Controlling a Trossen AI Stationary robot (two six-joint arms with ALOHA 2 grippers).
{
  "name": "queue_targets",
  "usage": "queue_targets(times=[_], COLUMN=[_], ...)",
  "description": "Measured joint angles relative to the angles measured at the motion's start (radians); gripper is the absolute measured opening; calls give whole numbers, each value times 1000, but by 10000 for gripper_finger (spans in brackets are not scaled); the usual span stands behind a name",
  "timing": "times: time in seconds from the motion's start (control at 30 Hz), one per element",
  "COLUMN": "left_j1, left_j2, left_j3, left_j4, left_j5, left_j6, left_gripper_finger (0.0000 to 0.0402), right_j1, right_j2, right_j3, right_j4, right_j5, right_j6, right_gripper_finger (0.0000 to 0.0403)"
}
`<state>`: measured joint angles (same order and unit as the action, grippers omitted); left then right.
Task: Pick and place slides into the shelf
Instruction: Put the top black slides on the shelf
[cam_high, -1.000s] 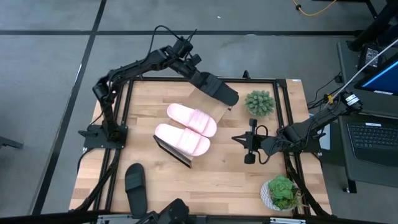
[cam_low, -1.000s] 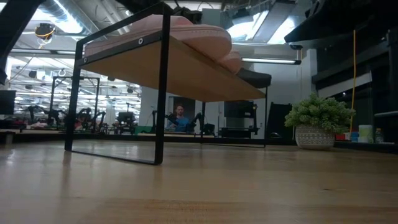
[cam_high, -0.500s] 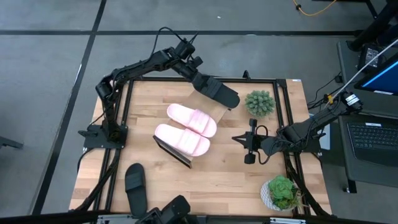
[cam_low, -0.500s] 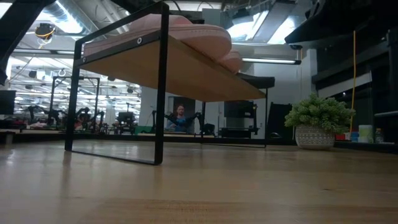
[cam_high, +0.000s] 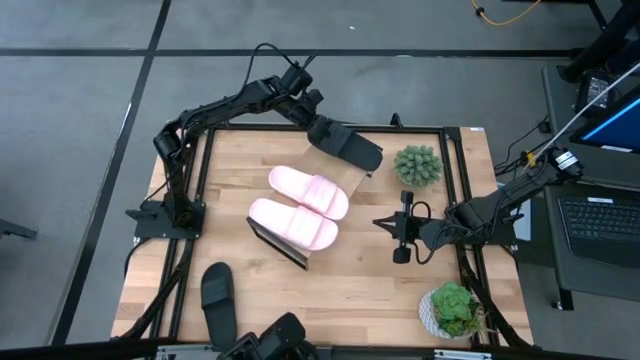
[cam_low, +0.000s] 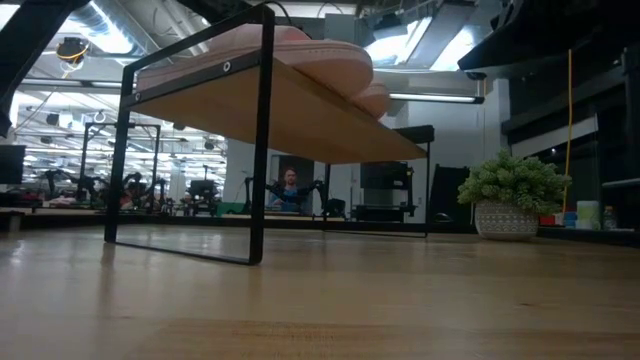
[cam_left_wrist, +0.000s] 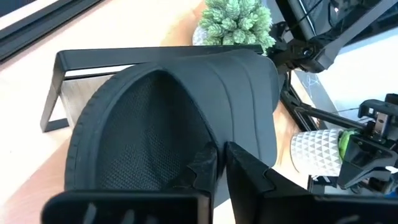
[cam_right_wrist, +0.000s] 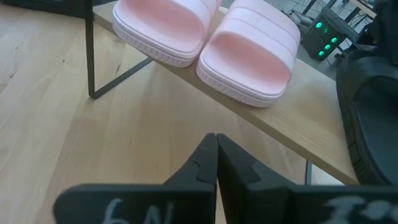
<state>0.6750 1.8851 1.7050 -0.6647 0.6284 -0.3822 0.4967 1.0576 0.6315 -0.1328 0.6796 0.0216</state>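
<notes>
- Left gripper (cam_high: 318, 124), far side of table: fingers clamped on black slide (cam_high: 347, 145), held over far end of shelf (cam_high: 352, 180). Vs 1 s ago: slide lowered slightly, barely any travel.
- Means: prob. lining up for set-down next to pink slides (cam_high: 300, 208); not released yet.
- Pink pair sits on shelf, side by side, unchanged.
- 2nd black slide (cam_high: 217, 297) on table, near-left, untouched.
- Right gripper (cam_high: 398, 228): fingers closed, empty, waiting right of shelf; no change.
</notes>
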Motion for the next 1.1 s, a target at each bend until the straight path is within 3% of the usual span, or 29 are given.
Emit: queue_targets(times=[0.3, 0.7, 0.87, 1.1], left_j1=[-5, -18, -23, -28], left_j2=[0, 0, 0, 0], left_j3=[0, 0, 0, 0], left_j4=[7, 6, 3, 33], left_j5=[-103, -91, -19, -67], left_j6=[50, 78, 83, 101], left_gripper_finger=[39, 72, 98, 122], right_j1=[0, 0, 0, 0], right_j2=[0, 0, 0, 0], right_j3=[0, 0, 0, 0], right_j4=[0, 0, -1, -2], right_j5=[-2, -3, -3, -3], right_j6=[0, 0, 0, 0], right_gripper_finger=[25, 4, 19, 24])
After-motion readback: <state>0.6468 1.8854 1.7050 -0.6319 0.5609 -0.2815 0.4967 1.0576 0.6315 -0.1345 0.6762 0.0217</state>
